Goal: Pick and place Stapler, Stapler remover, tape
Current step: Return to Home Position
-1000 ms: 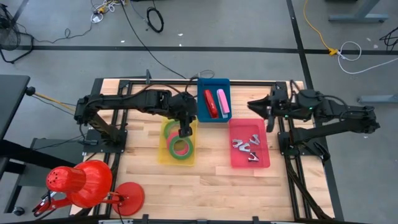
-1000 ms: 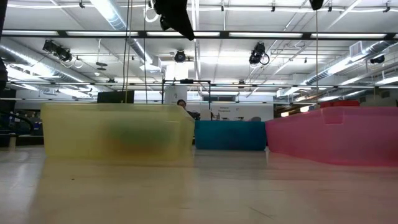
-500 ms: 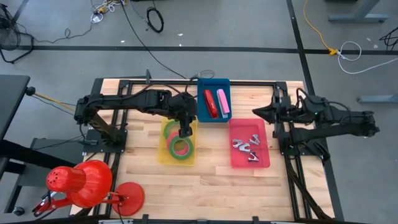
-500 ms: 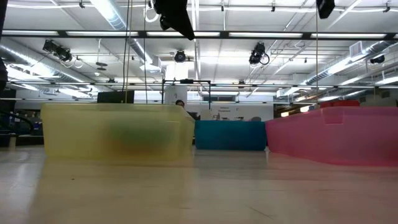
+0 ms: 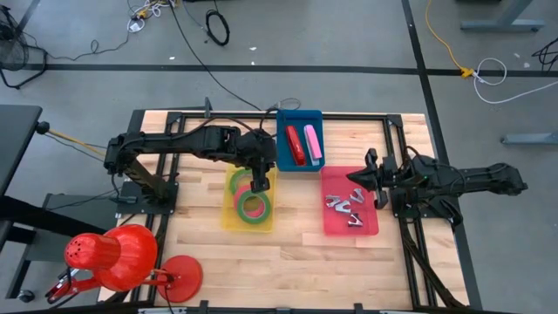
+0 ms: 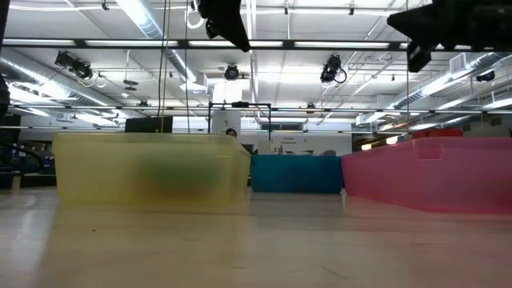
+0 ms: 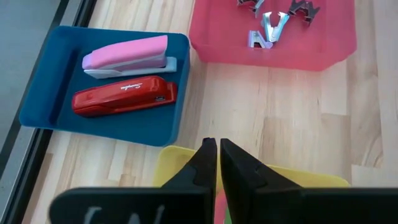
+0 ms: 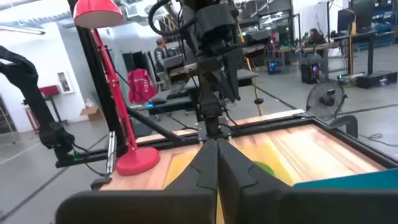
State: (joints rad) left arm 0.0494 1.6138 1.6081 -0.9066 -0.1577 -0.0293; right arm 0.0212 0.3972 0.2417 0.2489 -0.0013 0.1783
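Your left end effector clenched, empty, over yellow bin, centre of tabletop. Your right end effector clenched, empty, above red bin near right edge.

Reading the high view with the table's far edge as twelve, we find the middle crowded: yellow bin at nine, blue bin at twelve, red bin at three. The left gripper, fingers pressed together, hangs over the yellow bin's twelve o'clock end. The right gripper, likewise closed, sits over the red bin's two o'clock rim. Between the yellow and red bins we have a bare lane running to six, where the near strip is open wood. A red lamp crowds the eight o'clock corner.
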